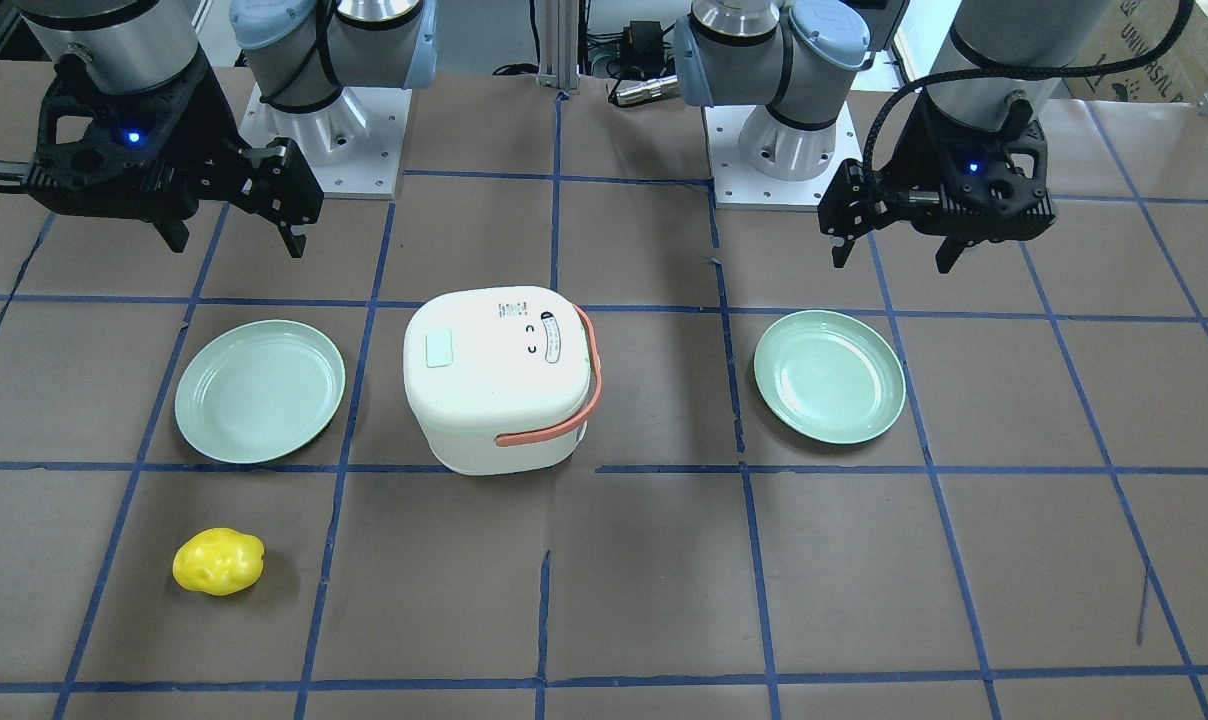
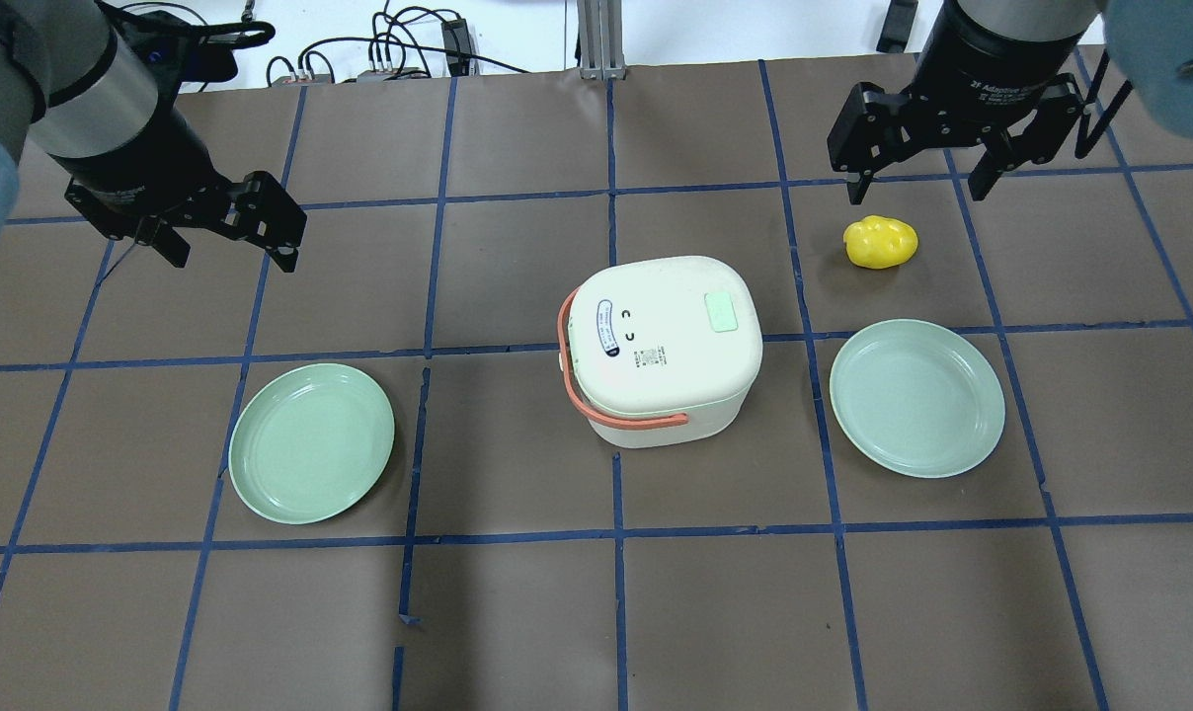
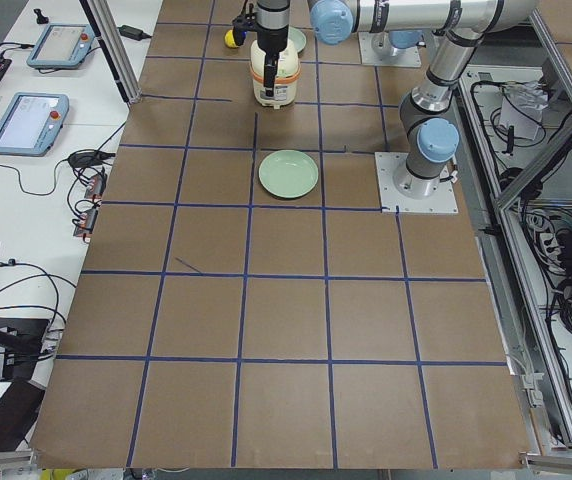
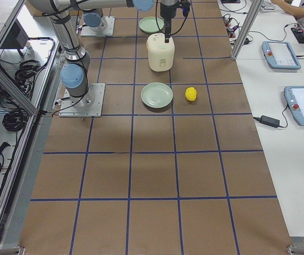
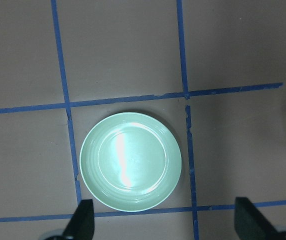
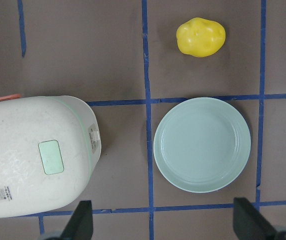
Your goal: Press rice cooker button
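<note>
rice cooker (image 2: pixel 661 341) on taped brown table (image 2: pixel 517 612)

Silver arms (image 1: pixel 1024 40), pale-blue caps (image 1: pixel 832 30), black left claw (image 1: pixel 894 258), right claw (image 1: pixel 236 245) — blue lights (image 1: pixel 973 167)

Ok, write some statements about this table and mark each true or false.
1. The rice cooker stands between the left plate and the right plate. True.
2. The yellow potato lies on the robot's right of the cooker. True.
3. The left gripper and the right gripper are both open. True.
4. The potato lies on a plate. False: it lies on the table, apart from the right plate; both plates are empty.
5. The cooker is open. False: it is shut, with the green button on top.
6. The right gripper is pressing the button. False: it hangs clear of the cooker.
</note>
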`<state>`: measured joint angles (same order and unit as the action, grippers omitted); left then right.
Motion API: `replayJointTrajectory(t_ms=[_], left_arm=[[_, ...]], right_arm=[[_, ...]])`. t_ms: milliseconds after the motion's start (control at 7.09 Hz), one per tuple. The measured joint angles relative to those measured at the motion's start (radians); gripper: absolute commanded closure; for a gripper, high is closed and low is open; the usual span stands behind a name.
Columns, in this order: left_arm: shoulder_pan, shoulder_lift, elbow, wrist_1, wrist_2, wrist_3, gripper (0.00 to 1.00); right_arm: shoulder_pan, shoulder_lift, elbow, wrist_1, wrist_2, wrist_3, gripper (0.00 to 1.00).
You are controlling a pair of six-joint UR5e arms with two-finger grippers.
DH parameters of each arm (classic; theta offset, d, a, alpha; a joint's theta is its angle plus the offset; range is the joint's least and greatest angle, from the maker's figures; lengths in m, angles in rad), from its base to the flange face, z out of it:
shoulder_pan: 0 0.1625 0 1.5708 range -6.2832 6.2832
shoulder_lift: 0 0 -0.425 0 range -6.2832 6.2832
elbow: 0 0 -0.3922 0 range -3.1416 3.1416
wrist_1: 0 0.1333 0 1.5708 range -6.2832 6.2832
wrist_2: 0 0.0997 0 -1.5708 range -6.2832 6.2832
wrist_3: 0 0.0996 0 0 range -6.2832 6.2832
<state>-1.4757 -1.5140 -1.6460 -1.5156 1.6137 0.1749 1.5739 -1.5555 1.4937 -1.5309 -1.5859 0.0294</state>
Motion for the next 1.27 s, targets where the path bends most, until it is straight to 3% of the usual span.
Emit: replayJointTrajectory(t_ms=[987, 1128, 1269], left_arm=[[0.0, 0.0, 0.0, 0.0, 0.0, 0.0, 0.0], [0.0, 0.0, 0.0, 0.0, 0.0, 0.0, 0.0], [0.0, 0.001, 0.0, 0.0, 0.0, 0.0, 0.0]], right_arm=[[0.0, -0.003, 0.0, 0.001, 0.0, -0.006, 0.03], [0.0, -0.003, 0.0, 0.003, 0.002, -0.006, 0.08], [0.0, -0.003, 0.002, 0.008, 0.003, -0.006, 0.31]])
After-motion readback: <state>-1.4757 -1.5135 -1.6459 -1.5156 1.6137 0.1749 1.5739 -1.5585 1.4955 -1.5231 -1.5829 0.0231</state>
